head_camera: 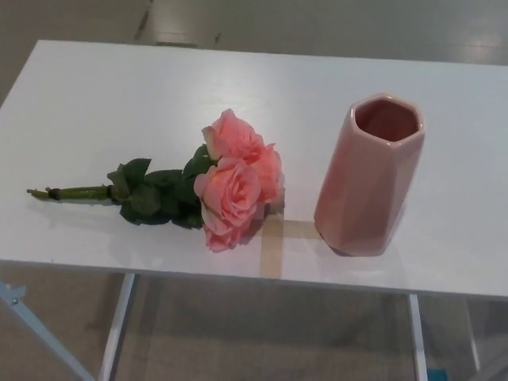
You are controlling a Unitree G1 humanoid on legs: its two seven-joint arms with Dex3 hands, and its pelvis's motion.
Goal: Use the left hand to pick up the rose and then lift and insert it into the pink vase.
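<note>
— Where do we find the rose (230, 178) right now?

— It lies flat on the white bench (95, 103), toward the front edge. We count what looks like three pink blooms bunched together, with the green leaves (155, 194) behind them and the stem (71, 191) pointing off to the robot's left.

— And the pink vase (369, 178)?

— It stands upright on the bench to the right of the blooms, near them but apart. It is a faceted vase, and we look into its open mouth from above. Strips of tan tape (274, 242) form a cross on the bench between the two (one strip runs to the front edge).

— What can we say about either robot hand?

— Neither shows here, so whether their fingers are spread or closed we cannot tell. Nothing touches the rose.
</note>
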